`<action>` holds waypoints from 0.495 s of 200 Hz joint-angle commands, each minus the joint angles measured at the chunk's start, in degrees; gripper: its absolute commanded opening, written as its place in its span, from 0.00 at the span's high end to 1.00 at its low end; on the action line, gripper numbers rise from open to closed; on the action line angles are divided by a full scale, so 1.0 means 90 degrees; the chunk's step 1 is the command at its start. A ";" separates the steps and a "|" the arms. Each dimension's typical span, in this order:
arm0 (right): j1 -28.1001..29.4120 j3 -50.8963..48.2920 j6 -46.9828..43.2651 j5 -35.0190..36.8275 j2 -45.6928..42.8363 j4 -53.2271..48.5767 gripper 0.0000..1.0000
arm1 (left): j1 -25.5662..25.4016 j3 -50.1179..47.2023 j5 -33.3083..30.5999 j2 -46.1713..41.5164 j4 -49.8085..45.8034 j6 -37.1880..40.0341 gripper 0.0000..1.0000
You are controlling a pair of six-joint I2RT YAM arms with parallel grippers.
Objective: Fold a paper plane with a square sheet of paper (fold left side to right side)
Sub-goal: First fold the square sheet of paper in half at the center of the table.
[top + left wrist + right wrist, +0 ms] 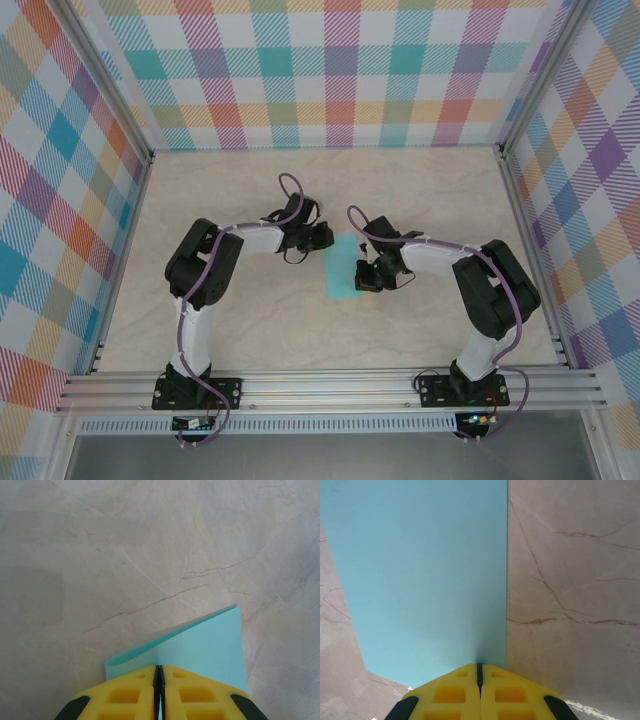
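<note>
The square sheet of paper (pixel 343 268) lies mid-table as a narrow turquoise rectangle, doubled over. In the left wrist view its top layer (pixel 210 645) arches up from a rounded loop at the left. My left gripper (pixel 159 667) is shut on that layer, and a sliver of paper shows between its yellow fingers; from above, this gripper (pixel 322 238) sits at the sheet's far left corner. My right gripper (pixel 479 666) is shut, tips down on the flat paper (pixel 425 580) close to its right edge; from above it (pixel 362 278) is at the sheet's near right. The paper plane is out of view.
The marble-patterned tabletop (pixel 230 320) spreads all around the sheet. Checked walls (pixel 330 70) close the back and both sides. An aluminium rail (pixel 330 385) carries both arm bases along the near edge.
</note>
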 commanded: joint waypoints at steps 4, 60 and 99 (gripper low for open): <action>0.0012 -0.0252 -0.0141 0.0689 0.0414 -0.0672 0.95 | 0.0417 0.0084 -0.0385 0.0315 -0.0098 0.0181 0.88; 0.0014 -0.0270 -0.0144 0.0640 0.0378 -0.0671 0.95 | 0.0766 0.0574 -0.0373 0.0491 -0.0436 0.0263 0.88; 0.0012 -0.0339 -0.0117 0.0428 0.0341 -0.0483 0.94 | 0.0916 0.0955 -0.0214 0.0430 -0.0758 0.0406 0.87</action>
